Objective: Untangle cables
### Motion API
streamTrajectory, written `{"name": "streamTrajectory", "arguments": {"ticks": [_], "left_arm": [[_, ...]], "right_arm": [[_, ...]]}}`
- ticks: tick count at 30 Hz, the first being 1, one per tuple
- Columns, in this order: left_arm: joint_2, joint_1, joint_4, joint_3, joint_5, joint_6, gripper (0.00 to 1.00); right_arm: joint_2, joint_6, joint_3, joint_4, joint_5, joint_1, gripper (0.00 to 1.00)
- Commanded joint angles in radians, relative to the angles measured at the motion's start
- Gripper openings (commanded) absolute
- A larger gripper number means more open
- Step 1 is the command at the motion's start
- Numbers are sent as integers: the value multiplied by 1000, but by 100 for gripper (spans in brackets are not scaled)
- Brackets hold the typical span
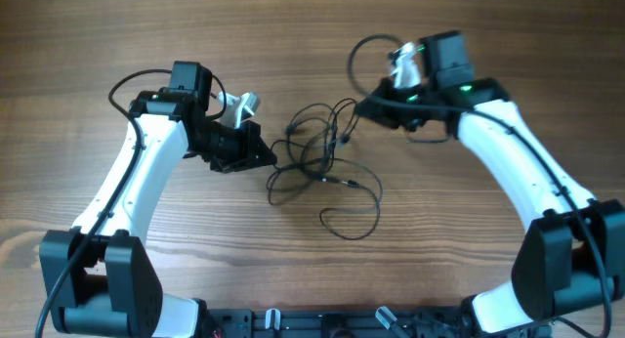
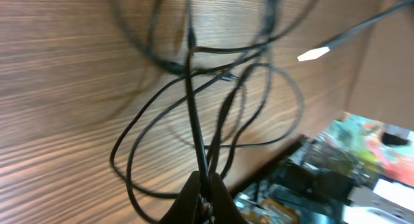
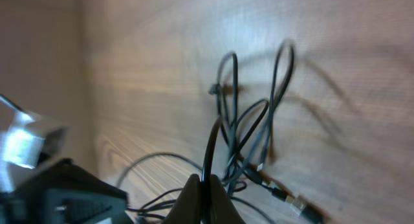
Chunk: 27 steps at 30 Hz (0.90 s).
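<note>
Item: cables (image 1: 322,162), tangled heap at centre of bench (image 1: 98,35). At heap's 9 o'clock, left tool (image 1: 266,158) pinched on one strand. At 1 o'clock, right tool (image 1: 361,107), seemingly clamped likewise. Opposed holds presumably serve to draw loops apart.

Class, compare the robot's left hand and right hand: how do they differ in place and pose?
Seen from overhead, the left hand grips the cables at the tangle's left edge; the right hand grips at its upper right. The left hand points rightward, the right hand leftward. Both are shut on a thin black strand.
</note>
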<state>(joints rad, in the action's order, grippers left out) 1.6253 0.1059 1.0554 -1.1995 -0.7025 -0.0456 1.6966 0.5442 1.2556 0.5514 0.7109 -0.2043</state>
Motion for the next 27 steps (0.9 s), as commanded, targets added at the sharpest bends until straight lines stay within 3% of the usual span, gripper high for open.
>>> {"name": "streamTrajectory", "arguments": {"ticks": [1,3,6,8,11,14,16,17,18,21,27], "left_arm": [[7,3,4,3,76,12,4],[7,3,4,3,76,12,4],[7,3,3,3,75,12,4],[7,3,3,3,71,12,4],[7,4,-7,3,48,12,4],[7,4,-50,3,-98,16,4],[7,4,-107,3,-196,16,4],[7,4,-133,3,-240,16,4],[7,4,-156,3,-293,16,4],[7,4,-200,3,-422,16,4],[7,4,-211,3,-434,15,4]], "right_arm": [[13,-19,-4,-122,269,75,5],[12,-17,-3,-185,330,93,10],[12,-29,-3,-168,245,100,41],[12,-97,-3,-57,94,93,62],[12,-222,-3,102,-52,66,64],[12,-375,-3,254,-78,3,66],[12,-437,-3,318,-46,-54,76],[12,-443,-3,337,-30,-91,91],[12,-439,-3,339,-30,-121,97],[13,-440,-3,316,-30,-203,92],[13,-463,-3,206,-34,-304,73]]}}
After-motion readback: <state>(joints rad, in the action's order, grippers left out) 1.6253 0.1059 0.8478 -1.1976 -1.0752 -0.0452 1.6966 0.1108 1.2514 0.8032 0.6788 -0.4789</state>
